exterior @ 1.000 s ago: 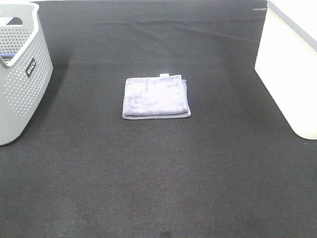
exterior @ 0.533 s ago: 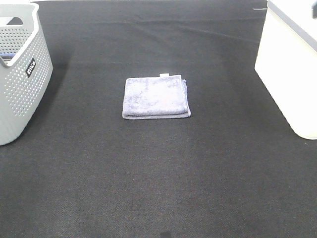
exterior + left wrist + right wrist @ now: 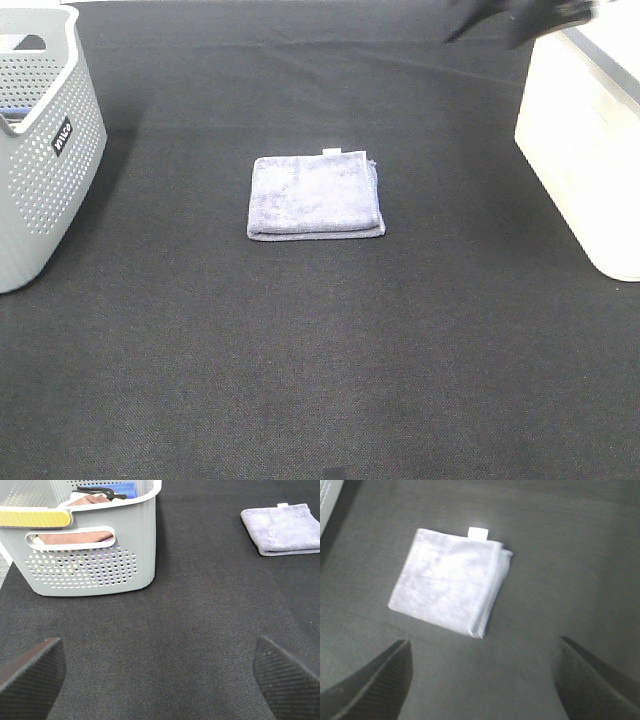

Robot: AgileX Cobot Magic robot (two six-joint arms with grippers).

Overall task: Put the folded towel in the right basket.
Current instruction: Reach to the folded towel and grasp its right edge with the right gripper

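Lying flat on the worktop [image 3: 320,350], well apart from the right basket [image 3: 585,150], the folded towel [image 3: 315,196] looks soft and light (it may unfold); pinch all layers at one edge. Left fingers [image 3: 35,672] and right fingers [image 3: 377,680] gape wide, empty.

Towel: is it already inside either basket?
No, the folded towel lies flat on the black mat, apart from the grey basket and the white basket.
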